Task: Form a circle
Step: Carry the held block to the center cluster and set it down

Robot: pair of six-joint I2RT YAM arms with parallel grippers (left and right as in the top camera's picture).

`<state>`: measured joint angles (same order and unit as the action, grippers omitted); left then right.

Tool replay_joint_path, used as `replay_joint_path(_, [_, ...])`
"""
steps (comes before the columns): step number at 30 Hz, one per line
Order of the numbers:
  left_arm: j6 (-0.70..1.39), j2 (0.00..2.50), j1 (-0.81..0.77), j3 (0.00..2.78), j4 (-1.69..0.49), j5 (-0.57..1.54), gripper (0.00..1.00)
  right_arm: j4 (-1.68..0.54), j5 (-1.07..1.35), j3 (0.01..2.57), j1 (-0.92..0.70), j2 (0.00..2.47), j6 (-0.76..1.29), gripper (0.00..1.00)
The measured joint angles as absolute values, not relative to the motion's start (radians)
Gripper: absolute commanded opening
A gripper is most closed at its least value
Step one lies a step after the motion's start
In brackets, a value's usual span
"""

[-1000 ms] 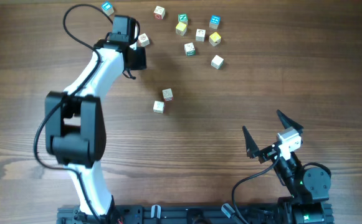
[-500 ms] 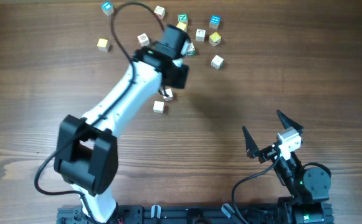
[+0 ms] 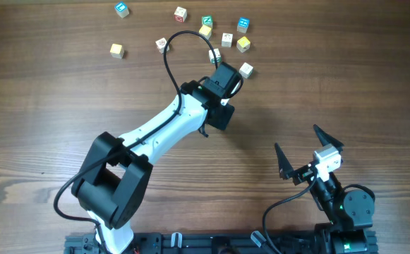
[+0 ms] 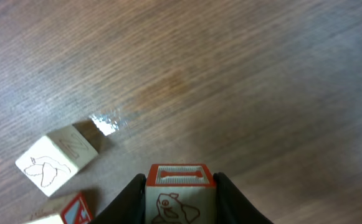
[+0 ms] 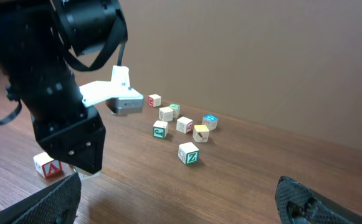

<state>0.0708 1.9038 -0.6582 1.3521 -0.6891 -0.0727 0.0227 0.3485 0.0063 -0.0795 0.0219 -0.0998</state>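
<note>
My left gripper (image 4: 181, 182) is shut on a pale wooden cube (image 4: 181, 198) with a red-framed top face and a red dog drawing. It hangs low over the wood. To its left lie a pale cube with a letter N (image 4: 57, 160) and a red-faced cube (image 4: 76, 210). From overhead the left gripper (image 3: 217, 116) is at mid-table and covers these cubes. The right wrist view shows a red letter-A cube (image 5: 48, 165) beside it. My right gripper (image 3: 298, 144) stands open near the front right, with nothing between its fingers. The circle is out of view.
Loose cubes are scattered along the far edge: a green one (image 3: 207, 21), blue ones (image 3: 243, 25) (image 3: 122, 9), yellow ones (image 3: 243, 44) (image 3: 116, 50), a red one (image 3: 161, 44) and a pale one (image 3: 246, 69). A green Z cube (image 5: 189, 153) is the closest of them to my right gripper.
The left arm has swung from the far left to mid-table, rightward and toward the front. It now covers the two cubes lying there. The right arm has not moved.
</note>
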Motion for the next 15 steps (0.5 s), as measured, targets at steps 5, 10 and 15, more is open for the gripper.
replay_joint_path(5, [0.03,1.904,-0.658,1.306,-0.619,-0.108,0.28,0.023,0.348,0.006,-0.08,0.022,-0.1,0.99])
replay_joint_path(10, [-0.016,1.904,-0.658,1.284,-0.595,-0.115,0.27,0.023,0.348,0.006,-0.08,0.022,-0.1,1.0])
replay_joint_path(15, [-0.026,1.904,-0.653,1.283,-0.572,-0.116,0.27,0.023,0.348,0.006,-0.08,0.022,-0.1,1.0])
